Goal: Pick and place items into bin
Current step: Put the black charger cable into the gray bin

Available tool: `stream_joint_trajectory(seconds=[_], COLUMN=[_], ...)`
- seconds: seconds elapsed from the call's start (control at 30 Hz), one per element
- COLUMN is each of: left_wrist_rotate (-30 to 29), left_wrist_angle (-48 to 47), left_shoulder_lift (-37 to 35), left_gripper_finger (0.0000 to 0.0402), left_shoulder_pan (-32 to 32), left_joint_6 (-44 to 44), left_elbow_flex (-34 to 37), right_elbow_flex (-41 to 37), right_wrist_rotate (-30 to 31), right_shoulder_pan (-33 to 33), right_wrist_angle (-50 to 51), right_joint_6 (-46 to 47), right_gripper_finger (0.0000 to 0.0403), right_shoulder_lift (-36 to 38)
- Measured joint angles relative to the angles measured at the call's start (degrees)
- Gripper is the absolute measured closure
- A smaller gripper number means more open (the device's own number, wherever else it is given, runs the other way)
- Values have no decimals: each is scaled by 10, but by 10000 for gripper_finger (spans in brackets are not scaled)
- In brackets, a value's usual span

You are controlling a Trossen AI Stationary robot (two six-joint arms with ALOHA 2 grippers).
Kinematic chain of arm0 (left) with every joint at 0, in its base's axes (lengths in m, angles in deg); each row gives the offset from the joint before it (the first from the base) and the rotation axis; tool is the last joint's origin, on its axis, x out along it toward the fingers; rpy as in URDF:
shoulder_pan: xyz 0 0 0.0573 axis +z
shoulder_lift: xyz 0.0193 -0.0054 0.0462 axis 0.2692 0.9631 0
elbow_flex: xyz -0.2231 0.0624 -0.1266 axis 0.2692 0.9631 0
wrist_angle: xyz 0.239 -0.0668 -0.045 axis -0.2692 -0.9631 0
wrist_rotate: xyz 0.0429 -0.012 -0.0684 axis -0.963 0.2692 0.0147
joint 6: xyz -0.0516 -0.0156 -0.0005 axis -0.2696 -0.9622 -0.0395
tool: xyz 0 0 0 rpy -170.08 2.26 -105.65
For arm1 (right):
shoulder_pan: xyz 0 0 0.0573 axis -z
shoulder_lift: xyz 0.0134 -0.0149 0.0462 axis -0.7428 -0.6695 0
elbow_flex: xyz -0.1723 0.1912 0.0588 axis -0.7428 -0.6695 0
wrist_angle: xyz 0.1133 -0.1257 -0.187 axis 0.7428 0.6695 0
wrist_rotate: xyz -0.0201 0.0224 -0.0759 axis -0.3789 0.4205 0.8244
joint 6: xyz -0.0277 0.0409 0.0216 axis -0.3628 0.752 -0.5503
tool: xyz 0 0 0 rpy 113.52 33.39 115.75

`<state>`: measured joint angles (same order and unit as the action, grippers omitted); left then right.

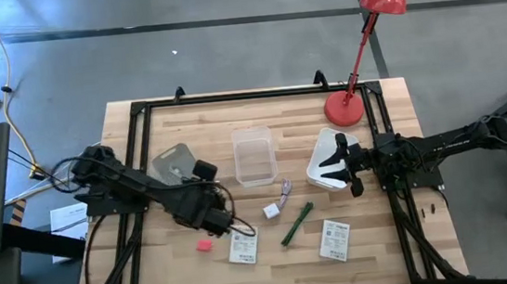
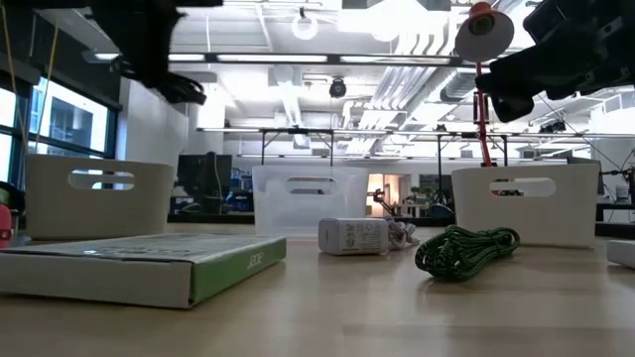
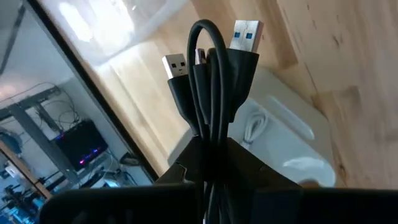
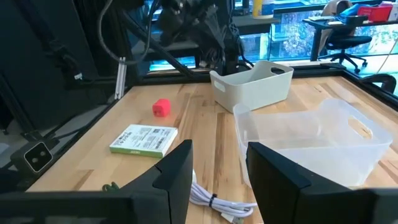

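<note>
Your left end effector (image 1: 212, 219) is clenched on the black USB cable (image 3: 208, 93), lifted over the table's front-left; the grey bin (image 1: 174, 164) lies just behind it. Right end effector (image 1: 342, 164) waits released.

Clear bin (image 1: 255, 154) set mid-table between two other bins (image 1: 173, 161) (image 1: 326, 158); cube (image 1: 205, 245), packets (image 1: 243, 245) (image 1: 335, 240), green cord bundle laid along near edge.

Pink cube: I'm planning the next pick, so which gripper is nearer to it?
Left. The left gripper, shut on a dark cable, hovers beside the pink cube; the right gripper waits across the table.
</note>
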<state>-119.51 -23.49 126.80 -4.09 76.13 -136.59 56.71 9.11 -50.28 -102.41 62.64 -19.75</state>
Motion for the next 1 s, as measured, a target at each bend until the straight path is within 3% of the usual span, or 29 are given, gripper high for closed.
stream_joint_trajectory(seconds=[0.53,0.83,1.0], left_wrist_rotate=[8,7,-8], left_wrist_angle=[38,84,84], left_shoulder_lift=[-153,-182,-182], left_gripper_finger=[387,381,344], left_shoulder_pan=[-5,-5,-5], left_joint_6=[-40,-5,-2], left_elbow_flex=[279,298,298], right_elbow_flex=[0,0,0], right_wrist_rotate=[23,30,30], right_shoulder_pan=[0,0,0], right_wrist_angle=[-7,-15,-15], right_joint_6=[22,18,18], right_gripper_finger=[261,261,261], right_shoulder_lift=[-11,-12,-12])
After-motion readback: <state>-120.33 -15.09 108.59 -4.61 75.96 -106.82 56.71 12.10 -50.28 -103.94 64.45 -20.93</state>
